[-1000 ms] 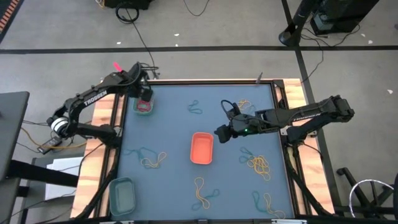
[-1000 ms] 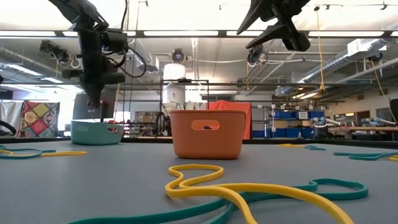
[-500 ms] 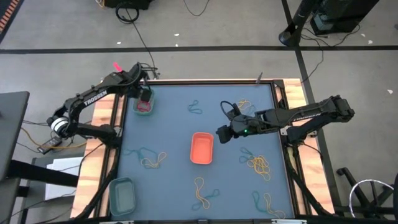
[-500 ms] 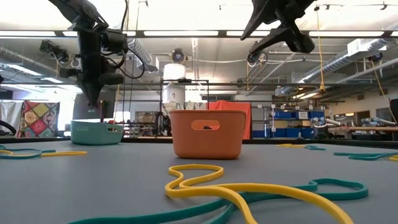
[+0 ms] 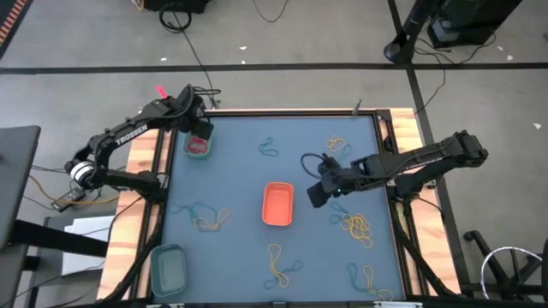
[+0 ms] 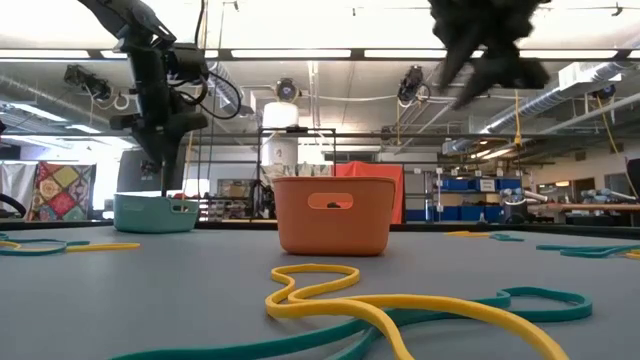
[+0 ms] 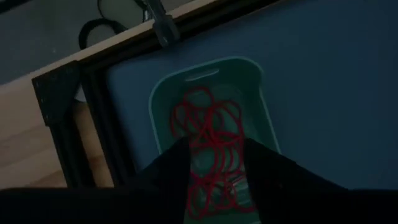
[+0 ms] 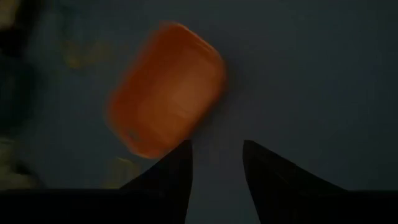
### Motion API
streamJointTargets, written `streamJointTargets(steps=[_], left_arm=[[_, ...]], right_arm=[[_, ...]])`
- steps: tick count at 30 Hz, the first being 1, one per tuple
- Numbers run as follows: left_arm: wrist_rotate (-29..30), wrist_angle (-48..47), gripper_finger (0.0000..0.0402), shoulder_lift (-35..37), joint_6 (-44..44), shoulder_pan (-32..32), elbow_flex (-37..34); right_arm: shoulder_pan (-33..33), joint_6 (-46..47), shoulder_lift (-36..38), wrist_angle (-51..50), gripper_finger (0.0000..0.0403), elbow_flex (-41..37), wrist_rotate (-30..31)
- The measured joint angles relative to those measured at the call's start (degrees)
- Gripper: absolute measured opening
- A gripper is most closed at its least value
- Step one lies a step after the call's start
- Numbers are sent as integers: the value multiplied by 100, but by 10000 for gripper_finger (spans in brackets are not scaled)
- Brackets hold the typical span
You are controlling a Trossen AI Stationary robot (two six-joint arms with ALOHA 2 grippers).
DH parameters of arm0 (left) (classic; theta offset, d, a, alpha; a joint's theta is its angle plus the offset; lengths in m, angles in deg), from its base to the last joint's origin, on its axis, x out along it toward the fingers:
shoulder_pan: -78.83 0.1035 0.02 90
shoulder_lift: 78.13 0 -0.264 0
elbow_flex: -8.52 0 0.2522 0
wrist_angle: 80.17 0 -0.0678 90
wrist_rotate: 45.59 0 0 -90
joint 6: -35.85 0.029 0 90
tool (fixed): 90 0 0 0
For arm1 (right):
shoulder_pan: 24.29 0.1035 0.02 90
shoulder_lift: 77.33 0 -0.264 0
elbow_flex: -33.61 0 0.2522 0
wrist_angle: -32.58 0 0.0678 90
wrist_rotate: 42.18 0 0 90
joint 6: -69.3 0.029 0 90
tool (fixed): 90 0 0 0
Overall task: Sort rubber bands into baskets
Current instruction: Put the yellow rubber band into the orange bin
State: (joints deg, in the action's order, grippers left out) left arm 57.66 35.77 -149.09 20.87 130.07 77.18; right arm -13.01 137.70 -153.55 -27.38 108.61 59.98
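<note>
My left gripper (image 5: 196, 130) hangs open over the green basket (image 5: 199, 147) at the far left corner. Several red rubber bands (image 7: 208, 134) lie in a tangle in that basket; they show between the two fingers (image 7: 171, 171), and I cannot tell whether a finger touches one. My right gripper (image 5: 313, 196) is open and empty in the air, just right of the orange basket (image 5: 277, 204) at the table's middle. The dull teal basket (image 5: 169, 267) stands at the near left corner. Loose yellow and teal bands (image 5: 356, 225) lie about the table.
Loose bands lie in small groups: a teal one (image 5: 270, 149) at the far middle, yellow ones (image 5: 335, 144) at the far right, others at the left (image 5: 208, 219) and near the front edge (image 5: 279, 264). Wooden rails (image 5: 145, 162) edge the table.
My right gripper has swung from beside the orange basket's far right corner toward the table's near and right edges, still open and empty; it is blurred in the low view. My left gripper has opened, staying almost in place over the green basket.
</note>
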Motion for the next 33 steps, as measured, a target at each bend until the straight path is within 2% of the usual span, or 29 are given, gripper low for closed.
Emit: streamJointTargets(steps=[5,8,11,13,17,25,29,33], left_arm=[[-54,-203,152,0,-183,-8,0],[-424,-283,152,-2,-336,-81,0],[-797,-278,152,-2,-171,-309,0],[-830,-278,152,28,-65,-564,0],[-705,-206,152,248,-203,-1255,0],[-778,705,152,528,-826,-2654,0],[-800,1365,152,487,-1027,-3206,0],[-800,1922,152,427,-1082,-3585,0]], right_arm=[[-32,92,0,-1488,154,-1,48],[-297,-35,4,-1849,154,-192,-65],[-527,-247,0,-1720,154,-611,-551],[-557,-265,-3,-1522,154,-957,-993],[-182,-60,2,-1445,154,-1418,-1560],[893,684,52,-1620,154,-1586,-1514],[1094,966,48,-1552,154,-1992,-1498],[1173,1071,48,-982,150,-2407,-1587]])
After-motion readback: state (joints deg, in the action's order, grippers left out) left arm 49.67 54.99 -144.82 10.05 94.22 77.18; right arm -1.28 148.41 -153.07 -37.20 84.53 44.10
